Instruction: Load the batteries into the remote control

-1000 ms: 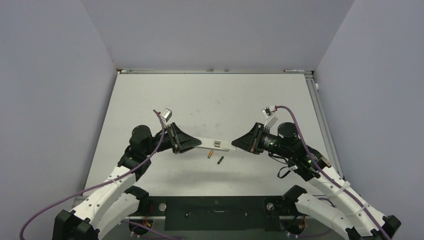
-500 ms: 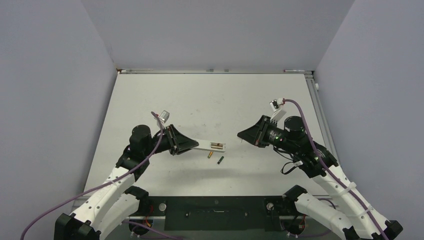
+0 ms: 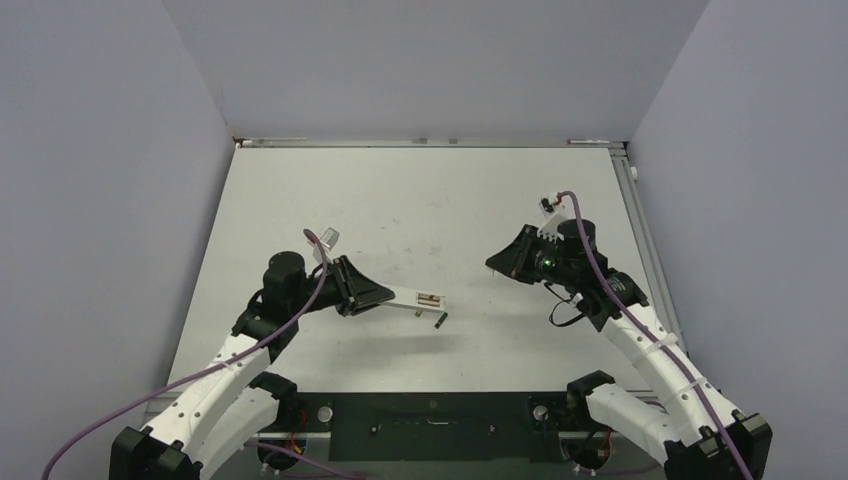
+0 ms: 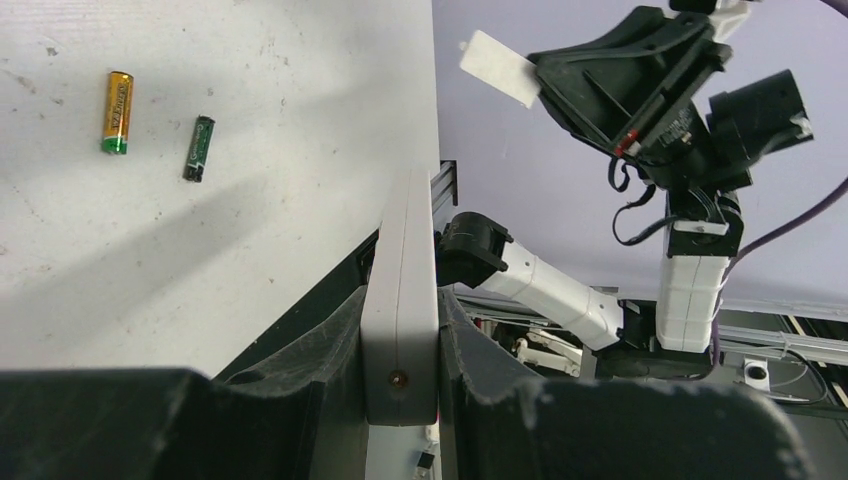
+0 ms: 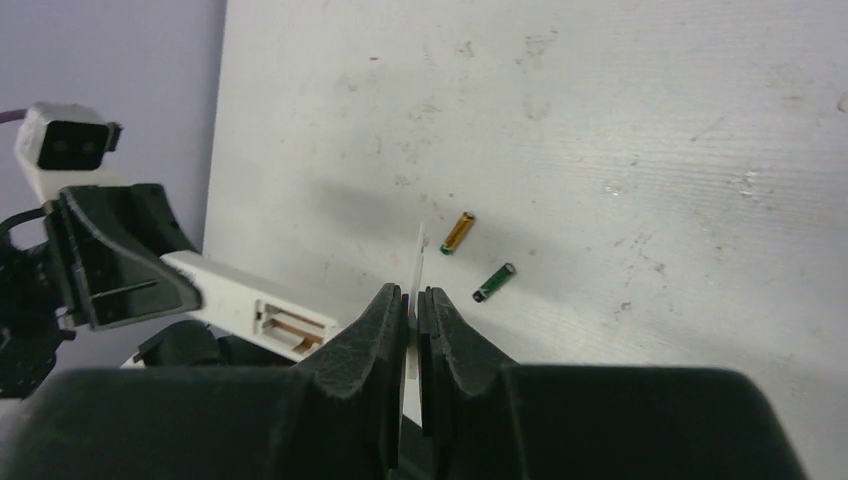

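My left gripper (image 3: 385, 293) is shut on the white remote control (image 3: 420, 298) and holds it above the table with the open battery recess (image 5: 293, 325) facing up. In the left wrist view the remote (image 4: 402, 300) sits edge-on between the fingers. My right gripper (image 3: 492, 265) is shut on a thin white battery cover (image 5: 418, 262), apart from the remote. The gold-orange battery (image 5: 457, 233) and the dark battery (image 5: 493, 283) lie side by side on the table below the remote's free end. They also show in the left wrist view, the gold one (image 4: 116, 112) left of the dark one (image 4: 198, 148).
The grey table (image 3: 420, 200) is walled at the back and both sides. A black base plate (image 3: 430, 425) runs along the near edge between the arm bases. A metal rail (image 3: 640, 230) runs along the right edge.
My right gripper has drawn back from the remote to the right and far side, with the cover in it. My left gripper has shifted the remote a little left and nearer.
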